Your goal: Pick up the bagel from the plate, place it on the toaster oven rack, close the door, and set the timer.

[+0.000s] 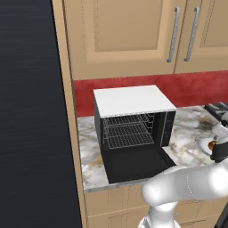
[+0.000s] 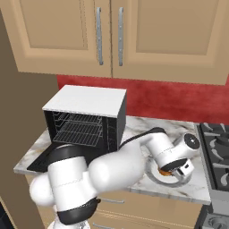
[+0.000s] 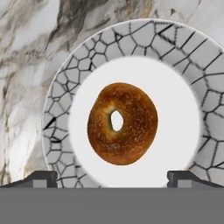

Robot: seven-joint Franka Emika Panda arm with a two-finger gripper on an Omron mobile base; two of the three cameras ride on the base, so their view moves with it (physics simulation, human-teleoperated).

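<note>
Marble bench (image 1: 185, 149), veined grey and tan, runs under tan cabinets (image 2: 112, 36) and a red backsplash (image 2: 170, 100). Bagel (image 3: 121, 123) lies on the crackle-rimmed plate (image 3: 65, 113), right of the open toaster oven (image 1: 133, 129). Gripper (image 3: 112, 177) hovers above it, jaws wide, empty.

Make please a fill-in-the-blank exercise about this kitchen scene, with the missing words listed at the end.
1. The bagel lies on the ____.
2. The oven door is ____.
3. The rack inside the oven holds ____.
4. The jaws of the gripper above the bagel are ____.

Missing words: plate; open; nothing; open
</note>
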